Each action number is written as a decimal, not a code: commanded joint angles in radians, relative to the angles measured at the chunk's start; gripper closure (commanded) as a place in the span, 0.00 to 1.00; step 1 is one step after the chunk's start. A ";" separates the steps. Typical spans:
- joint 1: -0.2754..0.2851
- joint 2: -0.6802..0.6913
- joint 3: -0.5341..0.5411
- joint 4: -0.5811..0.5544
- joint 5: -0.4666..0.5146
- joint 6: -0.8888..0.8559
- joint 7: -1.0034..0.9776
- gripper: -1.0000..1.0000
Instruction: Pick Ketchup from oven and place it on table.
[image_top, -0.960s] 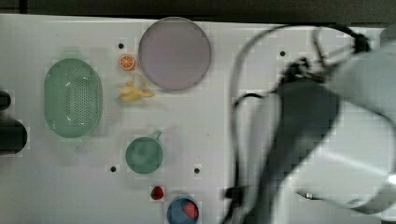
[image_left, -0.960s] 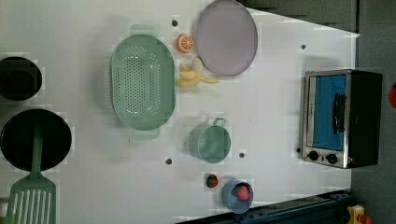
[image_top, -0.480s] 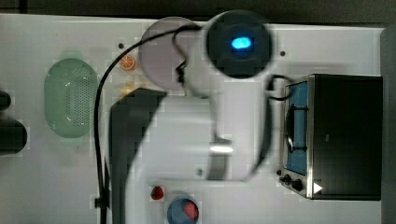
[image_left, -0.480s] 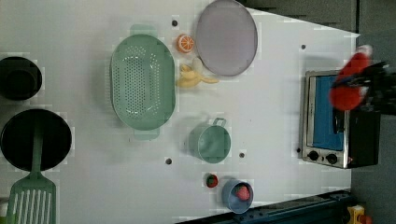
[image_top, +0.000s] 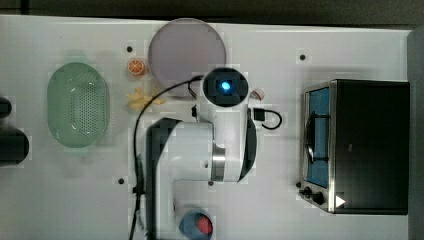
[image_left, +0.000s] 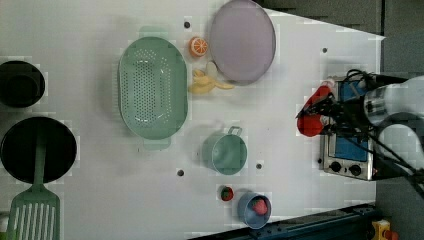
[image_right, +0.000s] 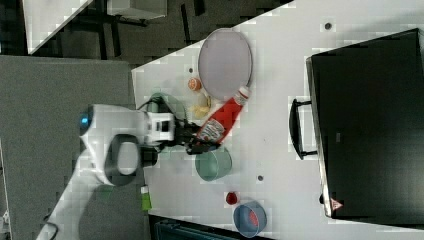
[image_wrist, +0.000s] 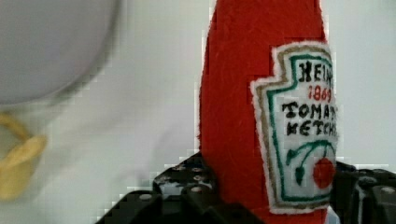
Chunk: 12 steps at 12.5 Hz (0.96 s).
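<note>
- Ketchup (image_right: 219, 124) is out of the oven (image_right: 367, 120) and clamped in your jaws by its lower body, cap pointing toward the lilac plate (image_right: 224, 57) in the right view; the wrist view has the label of the Ketchup (image_wrist: 261, 116) rising straight out of the black fingers (image_wrist: 187, 196).
- Gripper (image_right: 196, 141) is closed on the bottle, no slack showing, so you're in the carry step: picked, not yet set down.
- Bottle hangs above the tabletop (image_right: 280, 150), and in the right view it sits between the plate, the banana pieces (image_right: 202, 107) and the green cup (image_right: 213, 163).
- Next move, as I read it: find a bare patch, lower until the bottle rests, then open the jaws and back away.
- Open room looks best on the white strip between the cup and the oven's door handle (image_right: 296, 129) in the right view.
- Crowded side is toward the plate, the orange slice (image_right: 194, 84) and the green colander (image_left: 152, 87); steer clear of those.
- Mind the cup rim beneath the gripper, and the strawberry (image_right: 231, 198) and blue bowl (image_right: 249, 218) nearer the tabletop's edge.
- Bottle looks soft and slim, so upright it may tip; laying it flat seems safer.
</note>
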 joint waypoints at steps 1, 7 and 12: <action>-0.019 0.029 -0.028 -0.039 -0.006 0.122 0.002 0.37; -0.018 0.232 -0.011 -0.062 0.014 0.367 0.002 0.34; -0.017 0.202 -0.005 -0.035 0.023 0.373 0.007 0.00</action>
